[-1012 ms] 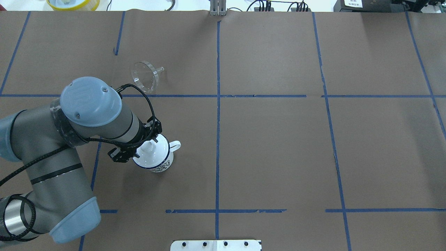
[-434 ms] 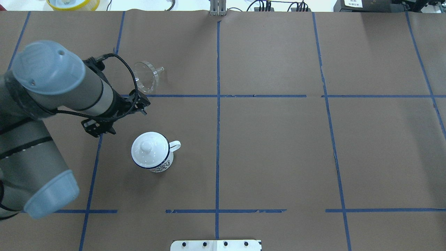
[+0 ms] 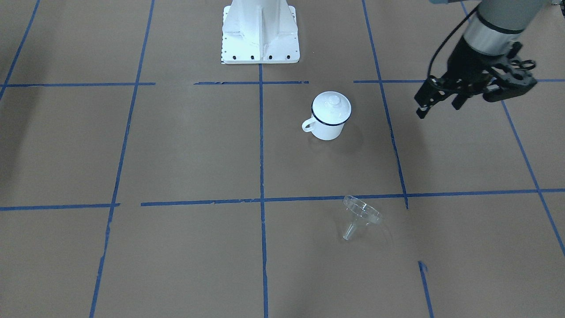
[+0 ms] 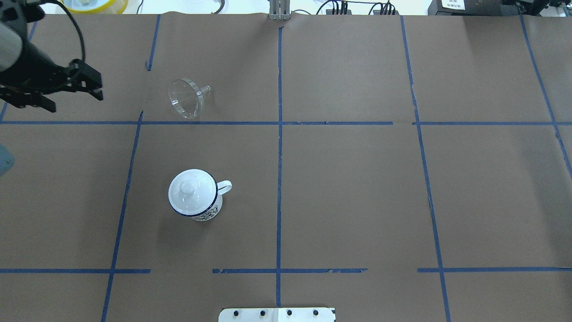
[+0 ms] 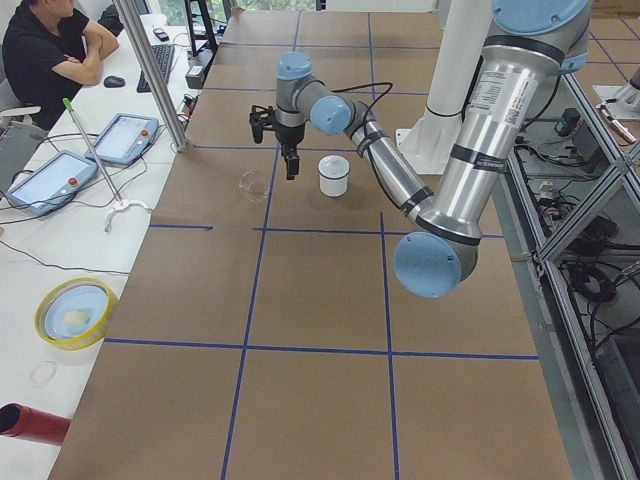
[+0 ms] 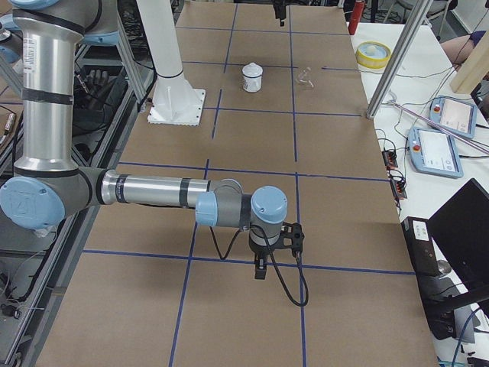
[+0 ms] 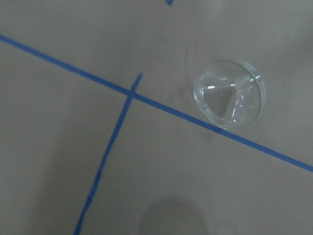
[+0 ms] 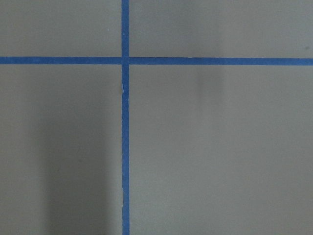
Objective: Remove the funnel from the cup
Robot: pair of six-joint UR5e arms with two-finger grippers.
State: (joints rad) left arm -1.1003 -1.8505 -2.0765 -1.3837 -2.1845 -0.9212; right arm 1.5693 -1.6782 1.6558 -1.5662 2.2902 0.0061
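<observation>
The clear funnel (image 4: 185, 100) lies on its side on the brown table, apart from the cup; it also shows in the front view (image 3: 359, 216) and the left wrist view (image 7: 230, 93). The cup (image 4: 201, 208), a white mug with a blue rim, stands upright with a white knobbed lid (image 4: 191, 191) on it. My left gripper (image 4: 76, 102) is open and empty, raised at the table's left side, away from both; it also shows in the front view (image 3: 438, 108). My right gripper (image 6: 260, 267) shows only in the right side view, far from the cup; it is open and empty.
The robot's white base (image 3: 260, 31) stands at the near edge. A yellow bowl (image 4: 94, 4) sits beyond the far left edge. An operator (image 5: 50, 50), tablets and metal posts (image 5: 150, 70) stand along the far side.
My left gripper has moved from beside the lidded cup up and away to the far left, empty. The cup, lid and funnel have not moved.
</observation>
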